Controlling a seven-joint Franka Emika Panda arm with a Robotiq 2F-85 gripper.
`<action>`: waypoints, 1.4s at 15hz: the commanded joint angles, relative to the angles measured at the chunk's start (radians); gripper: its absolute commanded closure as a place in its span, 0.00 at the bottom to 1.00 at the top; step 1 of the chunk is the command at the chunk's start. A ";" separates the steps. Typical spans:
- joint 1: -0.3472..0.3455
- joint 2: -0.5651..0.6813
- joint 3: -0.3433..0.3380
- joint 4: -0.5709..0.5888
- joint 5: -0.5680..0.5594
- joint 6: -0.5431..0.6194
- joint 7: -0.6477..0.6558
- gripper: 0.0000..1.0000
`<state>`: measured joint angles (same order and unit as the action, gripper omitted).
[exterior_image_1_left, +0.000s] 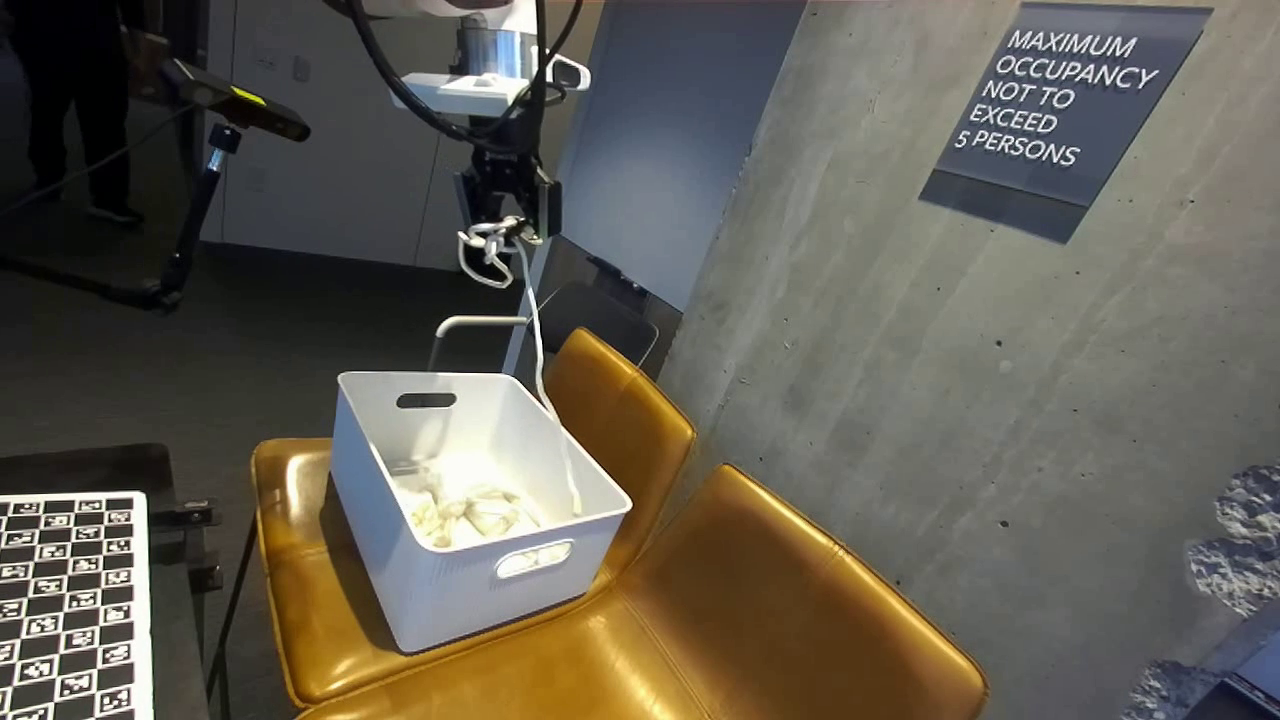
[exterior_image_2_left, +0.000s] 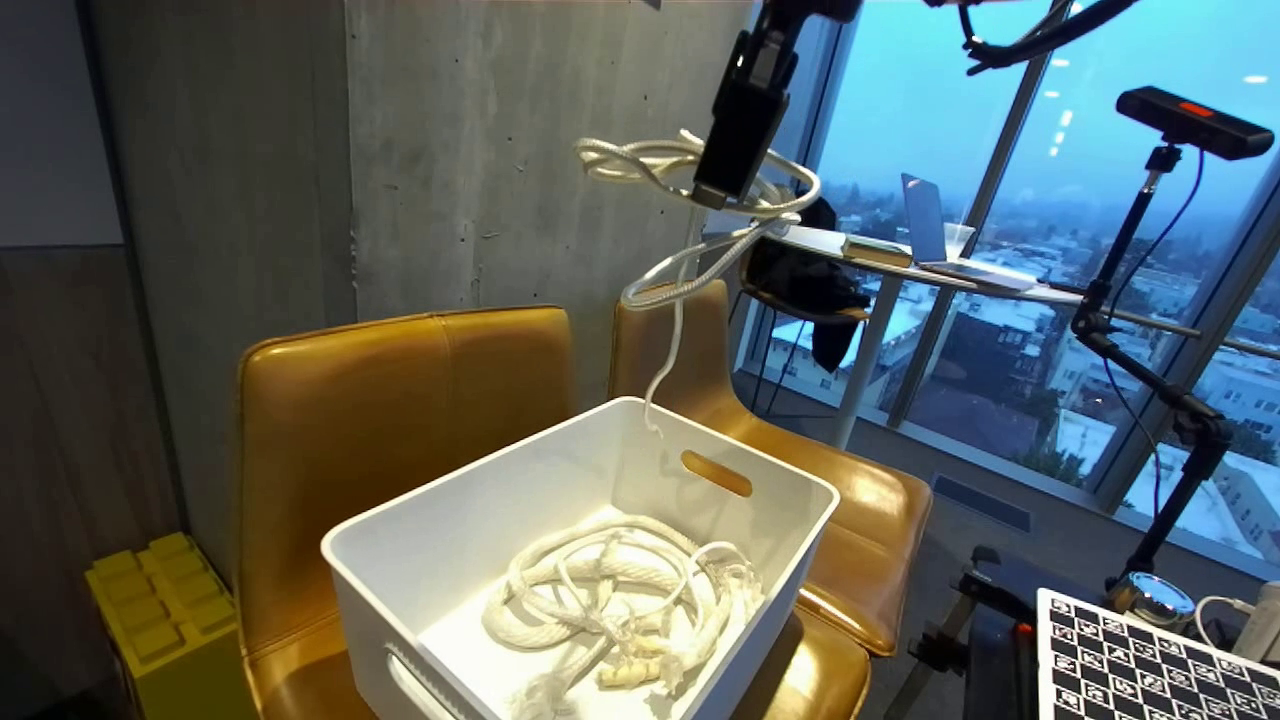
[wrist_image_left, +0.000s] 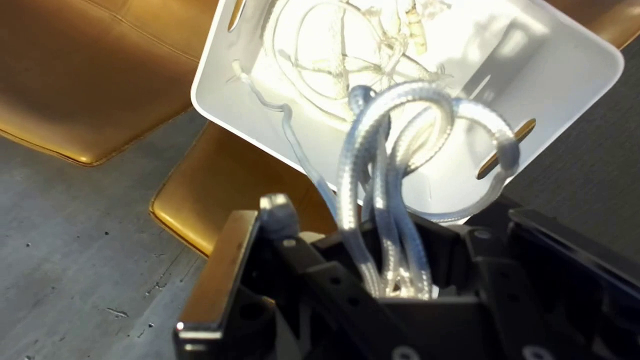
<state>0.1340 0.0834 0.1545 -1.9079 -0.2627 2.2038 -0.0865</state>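
My gripper (exterior_image_1_left: 508, 222) is shut on a looped white rope (exterior_image_1_left: 490, 243) and holds it in the air above a white bin (exterior_image_1_left: 480, 590). The rope's loops stick out around the fingers, as the exterior view (exterior_image_2_left: 640, 160) also shows. One loose tail hangs from the bundle down into the bin. In the wrist view, several strands of the rope (wrist_image_left: 352, 175) run in between the fingers (wrist_image_left: 395, 240). Inside the bin (exterior_image_2_left: 440, 500) lie more off-white ropes (exterior_image_2_left: 600, 575), coiled and frayed, on its floor. The bin has an oval handle hole at each end.
The bin stands on a tan leather chair (exterior_image_1_left: 290, 570), with another tan chair (exterior_image_1_left: 780, 600) beside it. A concrete wall (exterior_image_1_left: 900, 350) rises behind the chairs. A camera on a stand (exterior_image_2_left: 1190, 120) and a checkered board (exterior_image_2_left: 1150, 670) are nearby. A yellow block-shaped box (exterior_image_2_left: 165, 620) stands beside a chair.
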 joint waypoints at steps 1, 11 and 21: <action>0.004 0.054 -0.014 0.062 -0.008 -0.002 0.002 1.00; 0.009 0.107 -0.029 0.077 -0.015 0.000 0.009 0.46; 0.002 0.106 -0.042 0.042 -0.014 0.002 0.010 0.00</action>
<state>0.1339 0.1940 0.1248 -1.8546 -0.2627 2.2037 -0.0858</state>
